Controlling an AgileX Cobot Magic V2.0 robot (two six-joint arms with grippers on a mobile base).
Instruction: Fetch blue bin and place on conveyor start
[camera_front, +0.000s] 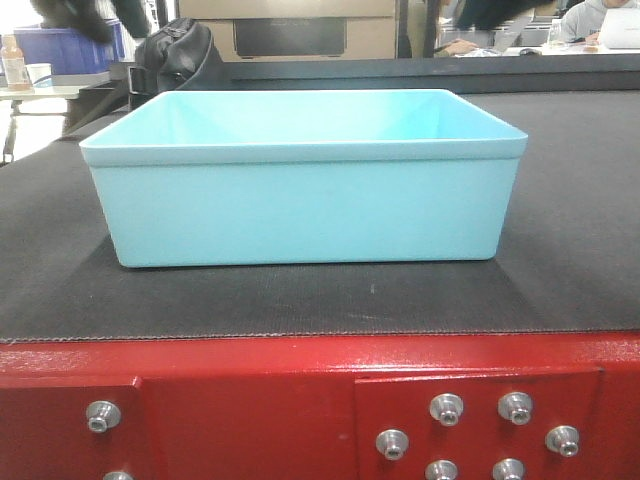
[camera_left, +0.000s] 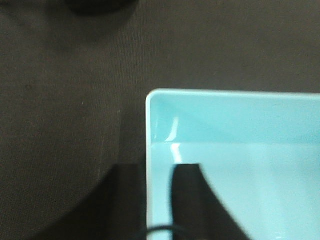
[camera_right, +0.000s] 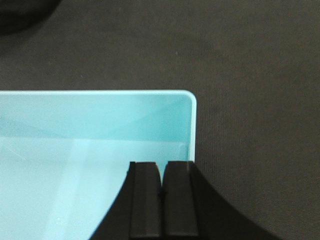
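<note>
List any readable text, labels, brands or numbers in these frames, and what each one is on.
None can be read.
The blue bin has plain walls with no marking.
The dark belt and red frame carry only bolt heads.
The bottle at far left has a label, too small and blurred to read.

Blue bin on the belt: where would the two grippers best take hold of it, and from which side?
Probably the thickened rim of the blue bin at its two short end walls, each gripper coming down from above. It stands upright and open on the conveyor belt; the smooth, tapered walls offer little purchase, while the rim lets fingers straddle the wall.
</note>
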